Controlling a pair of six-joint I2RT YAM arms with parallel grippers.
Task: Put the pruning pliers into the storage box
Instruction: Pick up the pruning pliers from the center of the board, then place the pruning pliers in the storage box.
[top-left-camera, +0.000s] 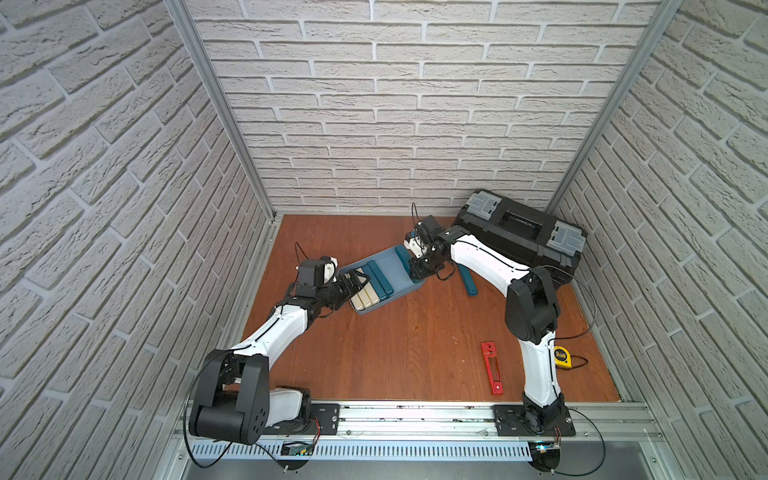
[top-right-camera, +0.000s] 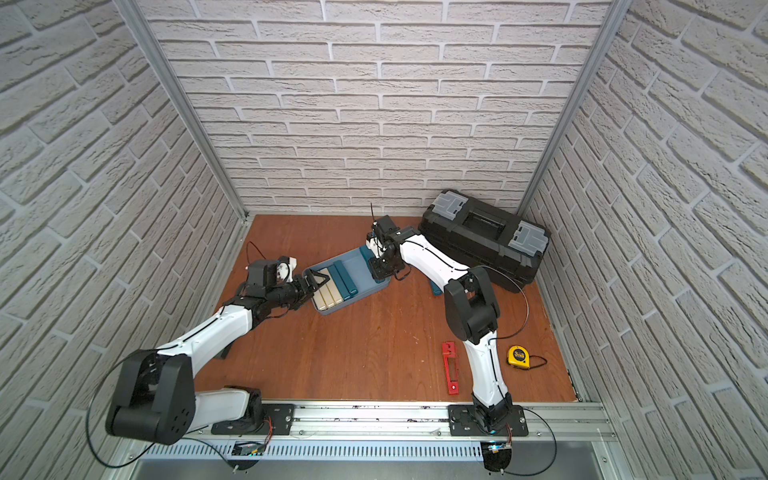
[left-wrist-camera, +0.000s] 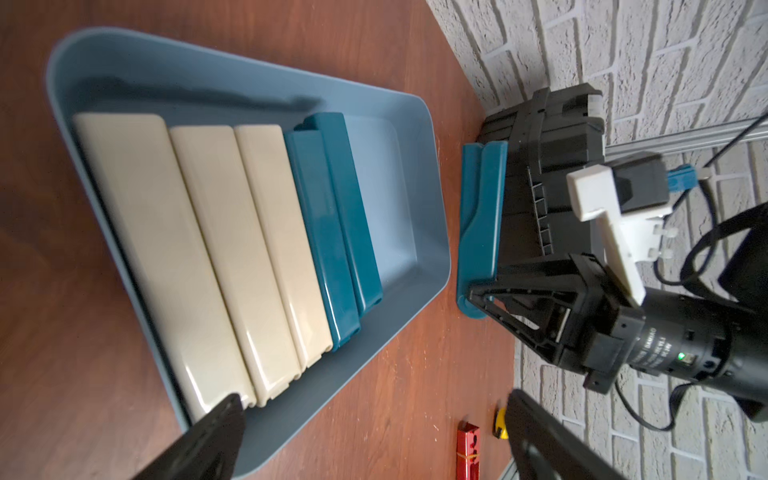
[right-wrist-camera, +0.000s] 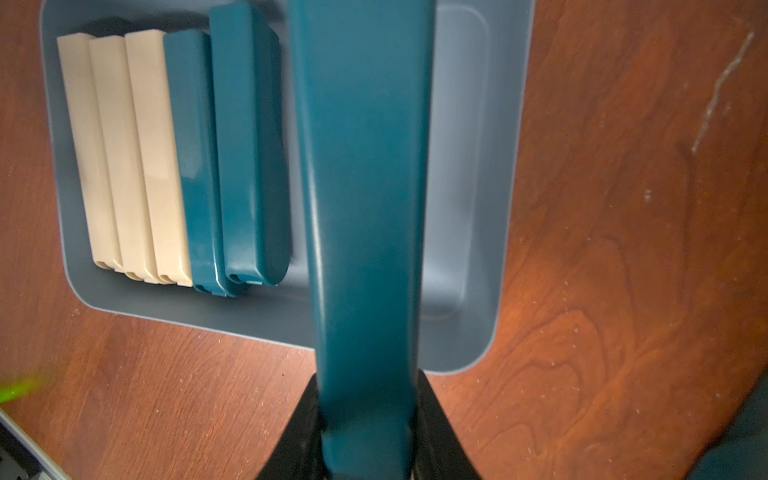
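Note:
The red pruning pliers (top-left-camera: 491, 368) (top-right-camera: 450, 368) lie flat on the wooden floor near the front, left of the right arm's base, with no gripper near them; their end shows in the left wrist view (left-wrist-camera: 468, 451). The light blue storage box (top-left-camera: 394, 265) (top-right-camera: 360, 268) (left-wrist-camera: 436, 199) (right-wrist-camera: 465, 208) sits mid-table. My right gripper (top-left-camera: 415, 270) (top-right-camera: 379, 270) (right-wrist-camera: 365, 399) is shut on a teal bar (right-wrist-camera: 365, 208) (left-wrist-camera: 478, 228), held over the box's right end. At the box's left end, my left gripper (top-left-camera: 358, 280) (top-right-camera: 318, 280) (left-wrist-camera: 370, 411) stands open and holds nothing.
Three cream bars (top-left-camera: 365, 297) and two teal bars (top-left-camera: 380, 277) lie side by side in the box. Another teal bar (top-left-camera: 467, 281) lies on the floor by the right arm. A black toolbox (top-left-camera: 519, 237) stands at the back right. A yellow tape measure (top-left-camera: 561, 356) sits front right.

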